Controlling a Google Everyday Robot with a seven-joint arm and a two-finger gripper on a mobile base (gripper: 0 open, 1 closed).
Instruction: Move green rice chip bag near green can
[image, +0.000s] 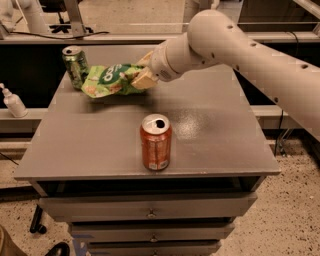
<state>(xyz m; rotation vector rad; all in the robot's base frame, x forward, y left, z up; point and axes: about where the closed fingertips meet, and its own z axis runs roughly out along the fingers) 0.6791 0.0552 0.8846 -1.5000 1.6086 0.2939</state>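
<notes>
Green rice chip bag (111, 80): crinkled, lying lengthwise just right of the green can (74, 65); its left end comes right up to the can's lower half, contact or a small gap cannot be told; whether the bag's underside rests on the tabletop or hangs just above it cannot be told either.

Gripper (140, 70): at the bag's end farthest from the green can; the two pale fingers (142, 80) are closed in on that end, one above and one below, pinching the bag between them.

Arm (235, 50): white, thick; enters from the side opposite the green can, slopes down toward it across the rear half of the table; the rounded wrist section sits just behind the gripper, which points at the can.

Green can: upright, silver top, at the table's (225, 135) far-left corner.

Orange-red can (156, 143): upright, opened top; well apart from the green can, toward the front edge and to its right; clear of bag and gripper.

Table: grey, flat top, with drawers (150, 206) under the front edge.

White pump bottle (13, 102): off the table, left of and lower than the green can, on a side ledge.
</notes>
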